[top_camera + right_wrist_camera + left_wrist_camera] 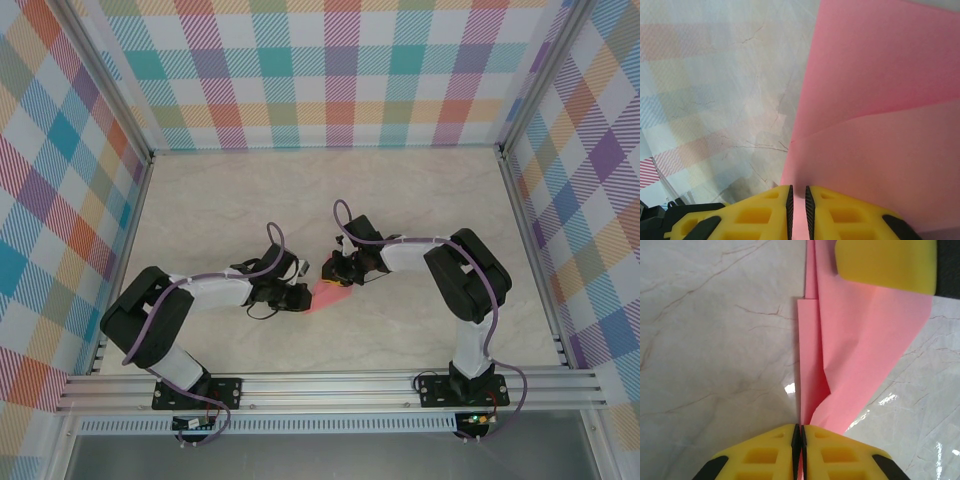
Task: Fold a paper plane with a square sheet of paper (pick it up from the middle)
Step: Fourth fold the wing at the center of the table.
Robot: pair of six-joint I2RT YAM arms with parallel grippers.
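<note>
The square sheet of paper point(330, 297) is salmon pink and folded into a long creased shape, held just above the marble table between both arms. In the left wrist view the paper point(865, 340) shows a narrow folded strip on its left and a wider flap on its right. My left gripper point(798, 432) point(310, 292) is pinched on the paper's near end, with a pink sliver between the pads. My right gripper point(797, 192) point(336, 278) is slightly open at the far end of the paper point(880, 100), and one of its yellow fingers point(885, 265) lies over the sheet.
The marble tabletop point(250, 200) stretches wide behind the arms. Checked walls point(330, 70) close off the back and both sides. An aluminium rail point(330, 385) runs along the near edge by the arm bases.
</note>
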